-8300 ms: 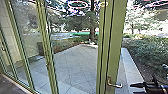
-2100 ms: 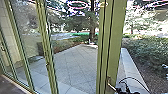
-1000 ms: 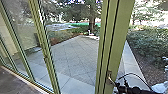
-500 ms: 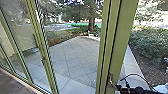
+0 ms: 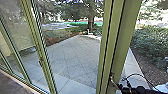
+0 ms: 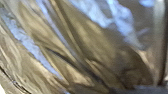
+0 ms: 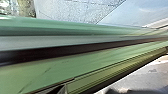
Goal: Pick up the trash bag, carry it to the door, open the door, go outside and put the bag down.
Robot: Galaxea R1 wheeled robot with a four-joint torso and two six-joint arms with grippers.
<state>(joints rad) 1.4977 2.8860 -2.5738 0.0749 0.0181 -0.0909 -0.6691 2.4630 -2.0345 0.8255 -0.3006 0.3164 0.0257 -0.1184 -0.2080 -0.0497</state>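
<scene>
In the head view my right gripper (image 5: 123,88) is at the lower right, at the metal handle (image 5: 114,82) of the green-framed glass door (image 5: 125,47). The handle slants down toward the gripper, and their exact contact is unclear. Across the right wrist view, close up, runs a green frame (image 7: 75,63) with a dark groove. The trash bag (image 6: 90,42), brownish, thin and creased with bluish shine, lies very close to the left wrist camera.
More green posts (image 5: 37,47) and glass stand at the left above a dark indoor floor (image 5: 10,83). Outside, a paved yard (image 5: 72,57) stretches toward trees, with bushes (image 5: 150,42) and a pale paved strip along the right side.
Since the oldest picture my right gripper has moved left to the handle, which has turned from level to slanting down. The head camera has since shifted, and the door frame looks wider.
</scene>
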